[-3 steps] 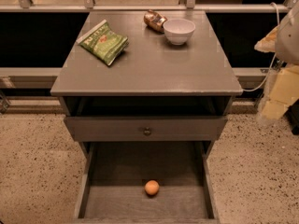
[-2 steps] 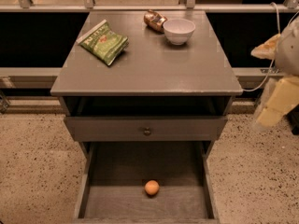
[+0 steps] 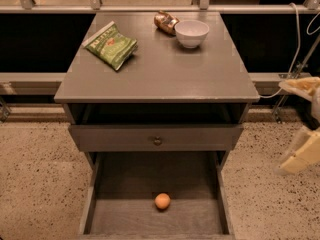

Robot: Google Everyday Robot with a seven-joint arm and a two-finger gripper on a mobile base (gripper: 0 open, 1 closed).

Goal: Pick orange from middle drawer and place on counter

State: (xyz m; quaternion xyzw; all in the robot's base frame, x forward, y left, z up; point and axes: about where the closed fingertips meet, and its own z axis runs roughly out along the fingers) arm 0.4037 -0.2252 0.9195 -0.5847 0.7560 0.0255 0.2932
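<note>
The orange (image 3: 162, 201) lies on the planked floor of the pulled-out middle drawer (image 3: 125, 219), near the middle of it and toward the front. The counter (image 3: 160, 74) is the grey cabinet top above it. My gripper (image 3: 301, 121) hangs at the right edge of the view, to the right of the cabinet and at about the height of the knobbed drawer front. Its two cream fingers stand apart with nothing between them. It is well away from the orange, up and to the right.
On the counter lie a green snack bag (image 3: 111, 45) at the back left, a white bowl (image 3: 191, 33) and a brown-gold packet (image 3: 166, 22) at the back. A shut drawer front with a knob (image 3: 157, 140) sits above the open drawer. A white cable (image 3: 296, 44) hangs on the right.
My gripper has moved down along the right edge of the view, from counter height to drawer-front height. The orange and the drawer have not moved.
</note>
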